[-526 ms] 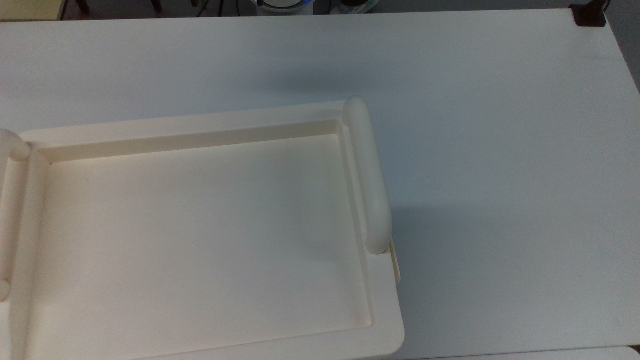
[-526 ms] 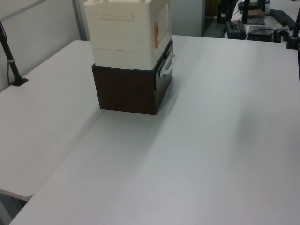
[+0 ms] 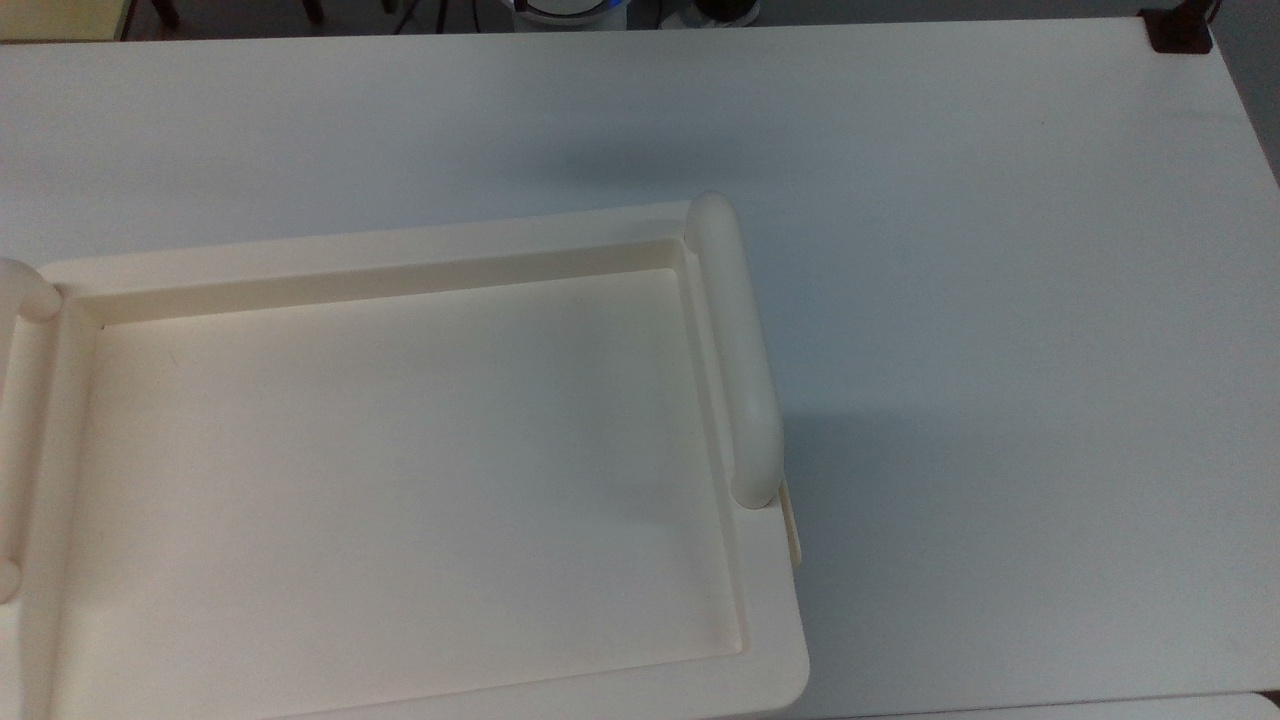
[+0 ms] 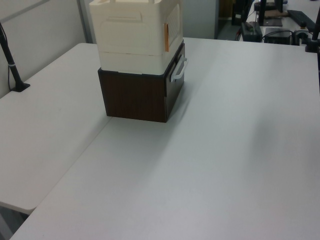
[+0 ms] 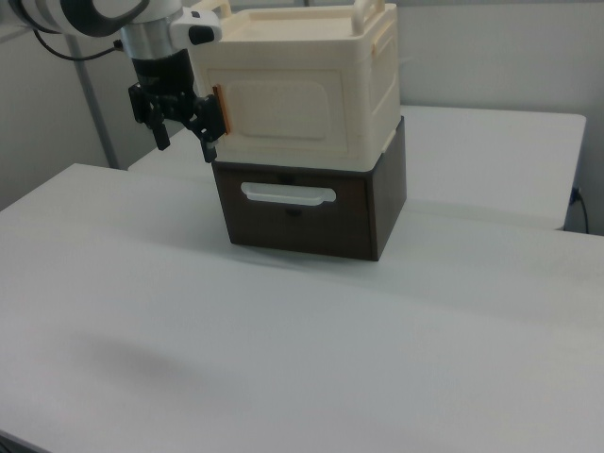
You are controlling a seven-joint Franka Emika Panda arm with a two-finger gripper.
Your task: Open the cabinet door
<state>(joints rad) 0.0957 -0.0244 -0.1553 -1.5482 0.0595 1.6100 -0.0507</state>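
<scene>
The cream cabinet (image 5: 377,75) stands on a dark brown box. Its door (image 5: 283,109) is the front panel in the right view, lying flush, with an orange tab (image 5: 218,107) at its left edge. My gripper (image 5: 182,132) hangs just left of that tab, open, with its black fingers (image 5: 204,134) pointing down and nothing between them; the nearer finger is close to the tab. In the top view the cabinet (image 3: 400,250) shows its recessed top, and the door (image 3: 794,528) is on its long side toward the top of the picture. In the left view the door (image 4: 173,22) faces right.
The dark brown box (image 5: 302,212) under the cabinet has a drawer with a white handle (image 5: 288,194). A thick rounded bar (image 3: 738,350) runs along the cabinet top. The white table (image 3: 1000,300) spreads wide around. A black post (image 4: 12,65) stands at the left view's left.
</scene>
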